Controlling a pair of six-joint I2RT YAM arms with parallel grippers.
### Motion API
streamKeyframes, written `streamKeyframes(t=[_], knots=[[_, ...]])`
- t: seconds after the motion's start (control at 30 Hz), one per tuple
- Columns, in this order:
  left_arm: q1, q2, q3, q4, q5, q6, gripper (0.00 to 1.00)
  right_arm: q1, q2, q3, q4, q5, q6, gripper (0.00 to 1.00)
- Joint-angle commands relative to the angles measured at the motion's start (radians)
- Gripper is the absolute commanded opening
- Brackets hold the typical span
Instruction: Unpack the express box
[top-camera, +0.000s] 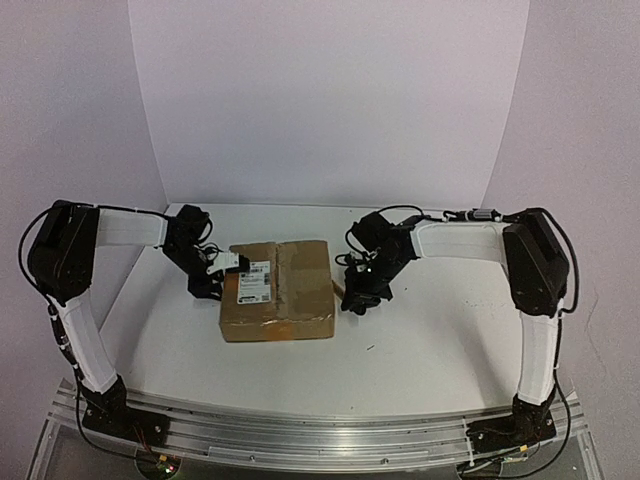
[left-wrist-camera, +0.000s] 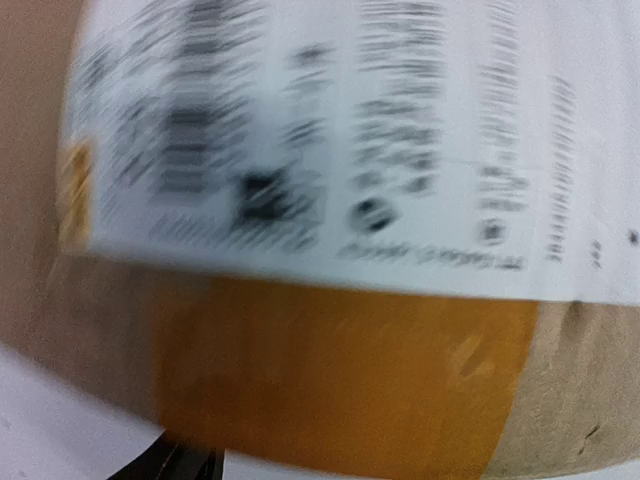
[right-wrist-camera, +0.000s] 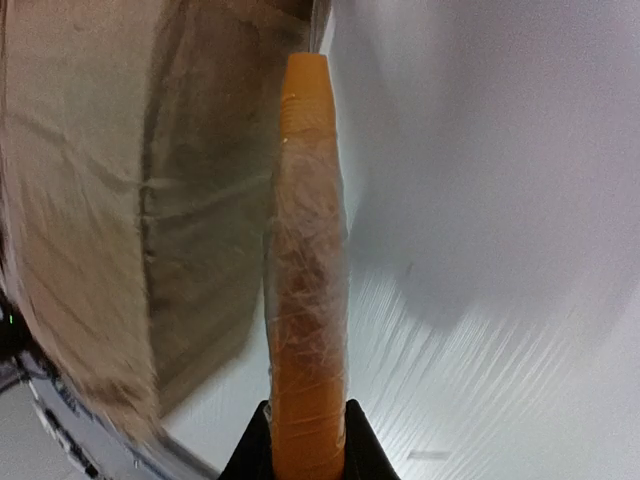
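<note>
The express box (top-camera: 290, 300), a flat brown carton with a white label (top-camera: 254, 282), lies mid-table. My left gripper (top-camera: 213, 282) is pressed up against the box's left end. Its wrist view is blurred and filled by the label (left-wrist-camera: 350, 130) and a strip of orange tape (left-wrist-camera: 340, 370); only a black fingertip shows at the bottom edge. My right gripper (top-camera: 355, 298) is at the box's right side, shut on a slim orange tool (right-wrist-camera: 305, 250) wrapped in clear film. The tool points along the box's side wall (right-wrist-camera: 90, 200), just beside it.
The white table (top-camera: 430, 340) is closed in by white walls at the back and on both sides. An aluminium rail (top-camera: 300, 425) runs along the near edge between the arm bases.
</note>
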Motion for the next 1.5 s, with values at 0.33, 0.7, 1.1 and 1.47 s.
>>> streamKeyframes(t=[0.33, 0.7, 1.1, 1.47], knots=[[-0.254, -0.246, -0.137, -0.238, 0.222, 0.208, 0.58, -0.082, 0.141, 0.308, 0.167, 0.093, -0.174, 0.0], [-0.072, -0.024, 0.4, -0.415, 0.269, 0.047, 0.55, -0.134, -0.165, 0.058, -0.004, 0.34, -0.077, 0.0], [0.053, 0.362, 0.654, -0.109, 0.013, -0.144, 0.41, 0.076, -0.289, -0.26, -0.069, 0.387, 0.318, 0.0], [0.016, 0.065, 0.174, -0.089, 0.153, -0.009, 0.4, 0.062, 0.023, 0.09, 0.054, 0.314, 0.21, 0.0]])
